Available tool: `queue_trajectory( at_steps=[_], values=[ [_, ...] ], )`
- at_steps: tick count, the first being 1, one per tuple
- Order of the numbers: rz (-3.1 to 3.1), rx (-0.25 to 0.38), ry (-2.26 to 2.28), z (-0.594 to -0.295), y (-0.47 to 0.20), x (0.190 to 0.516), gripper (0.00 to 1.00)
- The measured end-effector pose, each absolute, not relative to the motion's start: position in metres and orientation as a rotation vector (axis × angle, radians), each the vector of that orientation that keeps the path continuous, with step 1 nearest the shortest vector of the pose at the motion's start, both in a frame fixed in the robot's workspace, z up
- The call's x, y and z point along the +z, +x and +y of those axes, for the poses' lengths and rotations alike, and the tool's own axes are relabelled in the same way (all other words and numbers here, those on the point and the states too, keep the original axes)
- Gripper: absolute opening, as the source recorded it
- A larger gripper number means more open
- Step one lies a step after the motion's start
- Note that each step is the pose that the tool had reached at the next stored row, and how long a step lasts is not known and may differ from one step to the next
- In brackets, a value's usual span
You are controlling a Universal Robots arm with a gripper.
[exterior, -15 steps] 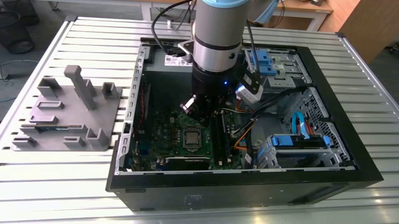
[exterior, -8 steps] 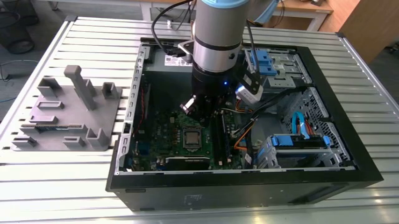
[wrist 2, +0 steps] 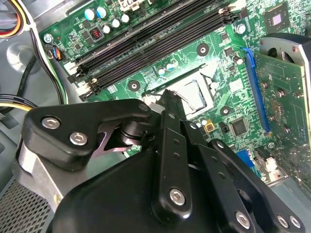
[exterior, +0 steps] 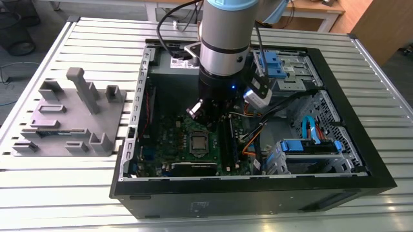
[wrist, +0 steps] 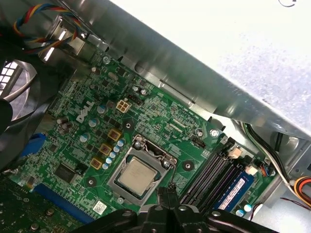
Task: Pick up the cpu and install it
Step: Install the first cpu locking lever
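Note:
The cpu, a small square chip with a silver-grey top, lies flat in the metal socket frame on the green motherboard. In the exterior view the cpu sits mid-board inside the open computer case, just below my arm. My gripper hovers above the board beside the socket. Its black fingers are shut together with nothing between them. In the second wrist view the gripper partly hides the socket, and a sliver of the cpu shows past it.
Black memory slots run alongside the socket, and an expansion card stands on the other side. Loose cables and a blue drive cage fill the case toward the exterior view's right. A grey studded tray lies on the slatted table outside the case.

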State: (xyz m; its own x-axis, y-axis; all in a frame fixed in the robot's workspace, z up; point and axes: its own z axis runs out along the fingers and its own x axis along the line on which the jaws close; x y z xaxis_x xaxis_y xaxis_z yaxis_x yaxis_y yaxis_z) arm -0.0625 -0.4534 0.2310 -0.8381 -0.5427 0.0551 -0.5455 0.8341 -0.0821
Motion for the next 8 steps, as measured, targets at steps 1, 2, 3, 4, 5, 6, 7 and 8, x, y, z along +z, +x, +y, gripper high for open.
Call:
queue_trajectory(
  at_steps=[1,2,3,4,5,6,7,8],
  values=[
    [-2.980,0.147,0.884,-0.4535,-0.0625,0.2305,0.11],
    [-2.980,0.148,0.884,-0.4535,-0.0625,0.2298,0.11],
    [-2.980,0.149,0.884,-0.4535,-0.0625,0.2293,0.11],
    [-2.980,0.149,0.884,-0.4535,-0.0625,0.2290,0.11],
    [-2.979,0.150,0.884,-0.4535,-0.0625,0.2287,0.11],
    [-2.979,0.150,0.884,-0.4536,-0.0626,0.2283,0.11],
    [-2.980,0.150,0.884,-0.4536,-0.0626,0.2279,0.11],
    [-2.980,0.150,0.884,-0.4537,-0.0626,0.2274,0.11]
  ],
)
